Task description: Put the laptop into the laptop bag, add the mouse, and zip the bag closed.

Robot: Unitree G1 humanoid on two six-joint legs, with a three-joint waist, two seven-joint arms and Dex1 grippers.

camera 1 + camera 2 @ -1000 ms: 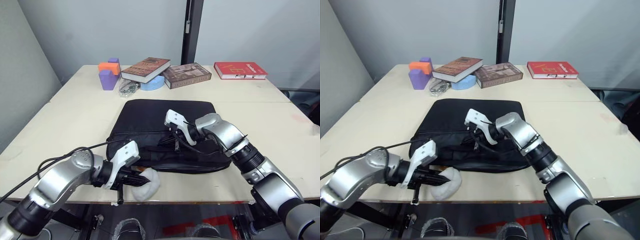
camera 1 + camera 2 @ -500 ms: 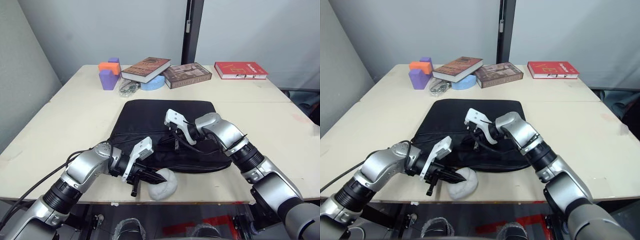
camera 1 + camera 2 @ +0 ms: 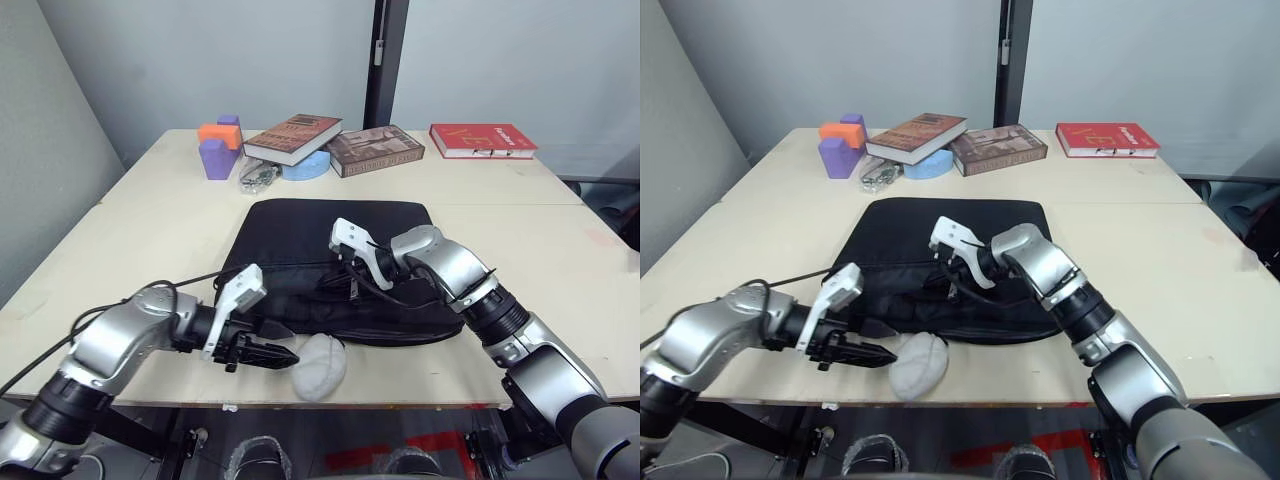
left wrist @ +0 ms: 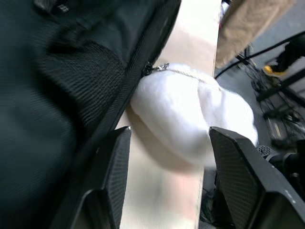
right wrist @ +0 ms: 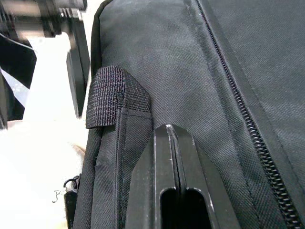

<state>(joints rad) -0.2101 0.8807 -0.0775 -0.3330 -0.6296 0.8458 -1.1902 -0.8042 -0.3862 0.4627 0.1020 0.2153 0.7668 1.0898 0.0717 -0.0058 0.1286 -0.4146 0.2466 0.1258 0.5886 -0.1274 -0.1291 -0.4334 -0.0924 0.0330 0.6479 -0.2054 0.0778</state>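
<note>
The black laptop bag (image 3: 330, 235) lies flat in the middle of the table, its zip side toward the front edge. A white mouse (image 3: 320, 365) rests on the table's front edge against the bag's near side, beside a zip pull (image 4: 151, 69). My left gripper (image 3: 283, 353) is open just left of the mouse, and its fingers (image 4: 112, 176) stand apart and point at the mouse without touching it. My right gripper (image 3: 352, 288) is shut, tips down on the bag's fabric near a strap loop (image 5: 112, 95). The laptop is hidden.
Along the table's back edge sit purple and orange blocks (image 3: 217, 150), a bunch of keys (image 3: 257, 177), two books (image 3: 335, 145) over a blue roll, and a red book (image 3: 482, 140). A black post (image 3: 385, 60) rises behind. The mouse lies at the table's front edge (image 3: 400, 402).
My left gripper carried the mouse rightward to the bag's near side, then opened and let it go. The mouse now lies on the table. The right arm has not moved.
</note>
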